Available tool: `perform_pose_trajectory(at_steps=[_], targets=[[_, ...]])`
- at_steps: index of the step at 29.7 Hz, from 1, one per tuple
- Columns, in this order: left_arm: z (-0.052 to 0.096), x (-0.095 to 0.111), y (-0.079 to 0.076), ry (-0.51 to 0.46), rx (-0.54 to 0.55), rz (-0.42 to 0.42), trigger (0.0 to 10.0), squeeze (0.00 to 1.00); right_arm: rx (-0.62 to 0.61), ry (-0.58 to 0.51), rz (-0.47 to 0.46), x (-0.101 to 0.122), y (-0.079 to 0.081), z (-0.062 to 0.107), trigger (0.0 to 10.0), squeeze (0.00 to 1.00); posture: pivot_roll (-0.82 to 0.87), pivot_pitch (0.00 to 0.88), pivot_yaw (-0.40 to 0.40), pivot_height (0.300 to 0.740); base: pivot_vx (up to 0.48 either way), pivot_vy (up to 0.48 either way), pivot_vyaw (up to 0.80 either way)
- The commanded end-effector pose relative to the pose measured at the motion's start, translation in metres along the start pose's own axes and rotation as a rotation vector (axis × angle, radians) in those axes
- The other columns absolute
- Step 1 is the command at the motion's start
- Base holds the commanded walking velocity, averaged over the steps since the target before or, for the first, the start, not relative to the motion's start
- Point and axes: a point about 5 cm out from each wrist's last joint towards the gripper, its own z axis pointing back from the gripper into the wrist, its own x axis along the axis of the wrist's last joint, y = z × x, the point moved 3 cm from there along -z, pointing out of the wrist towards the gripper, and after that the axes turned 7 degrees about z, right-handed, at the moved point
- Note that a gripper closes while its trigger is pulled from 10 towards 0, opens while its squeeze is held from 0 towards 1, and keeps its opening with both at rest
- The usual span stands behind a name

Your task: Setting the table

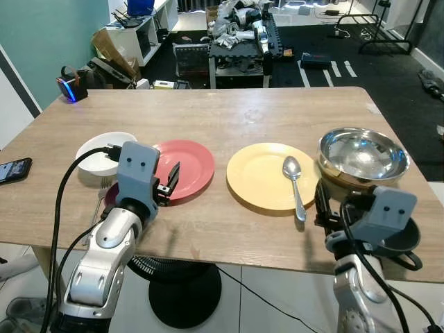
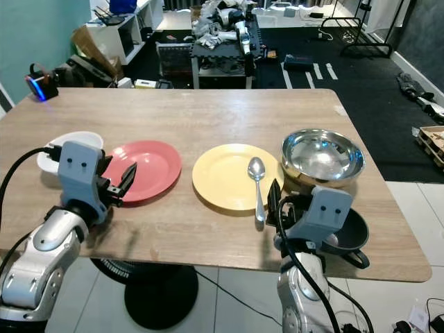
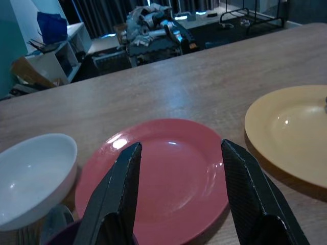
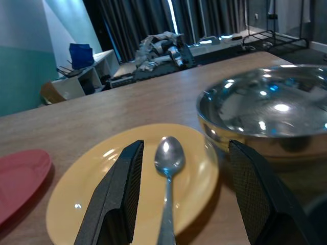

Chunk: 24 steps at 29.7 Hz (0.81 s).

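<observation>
A red plate point(image 1: 186, 166) and a yellow plate point(image 1: 263, 177) lie side by side on the wooden table point(image 1: 229, 111). A metal spoon point(image 1: 294, 182) rests on the yellow plate's right part, handle toward me. A steel bowl point(image 1: 362, 156) stands right of it and a white bowl point(image 1: 97, 152) left of the red plate. My left gripper point(image 3: 180, 148) is open and empty, low over the red plate's point(image 3: 163, 173) near edge. My right gripper point(image 4: 186, 147) is open and empty at the table's front edge, pointing at the spoon point(image 4: 168, 158).
A black bowl point(image 1: 404, 239) sits at the front right edge beside my right wrist. A phone point(image 1: 14, 169) lies at the far left. A fork point(image 1: 104, 184) and something purple point(image 1: 111, 195) lie under my left wrist. Shelves and clutter stand beyond the table.
</observation>
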Motion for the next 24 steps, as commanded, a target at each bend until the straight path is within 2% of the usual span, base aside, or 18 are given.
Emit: perform_pose_trajectory(at_steps=[1,6,18,24], targets=[[0.002,-0.0074,0.0027,0.015,0.02,-0.017,10.0,0.0,0.003,0.0,0.003,-0.0024,0.0002,-0.0001,10.0,0.0,-0.1,0.0,0.136,0.74,0.0,0.0,0.0],[-0.0001,-0.0079,0.0012,-0.015,0.027,-0.038,10.0,0.0,0.009,-0.017,0.007,-0.0036,0.0013,-0.0041,10.0,0.0,-0.09,0.0,0.131,0.74,0.0,0.0,0.0],[-0.0016,-0.01,-0.0046,-0.025,0.022,-0.014,10.0,0.0,-0.003,-0.016,0.012,-0.0076,-0.0012,-0.0051,10.0,0.0,-0.1,0.0,0.136,0.74,0.0,0.0,0.0],[-0.0014,-0.0109,-0.0051,-0.025,0.018,-0.012,10.0,0.0,-0.006,-0.016,0.012,-0.009,-0.0017,-0.0048,10.0,0.0,-0.1,0.0,0.138,0.74,-0.383,0.0,0.0]])
